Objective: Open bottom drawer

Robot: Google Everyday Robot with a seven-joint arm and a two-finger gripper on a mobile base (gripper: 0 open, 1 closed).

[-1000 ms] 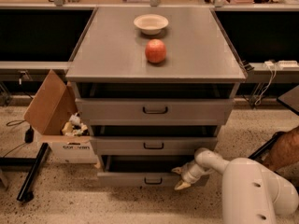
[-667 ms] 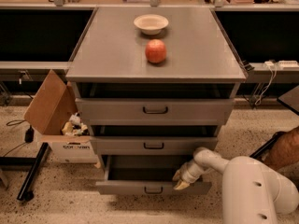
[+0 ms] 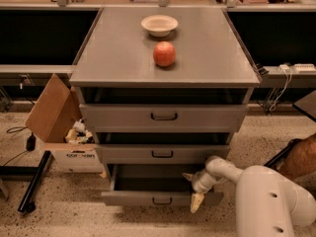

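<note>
My claw sits low, beneath the worktop's front right corner. Jaws spread: one finger inside the bottom drawer, one outside its front, clamping nothing, opened, I judge, to release the panel rather than the loop handle. Drawer stands part-way out under the front edge. Count: three drawers, one apple mid-top, one bowl near the back edge.

Three drawers, one apple, one bowl, one box, one pair of jaws at the bottom drawer.
</note>
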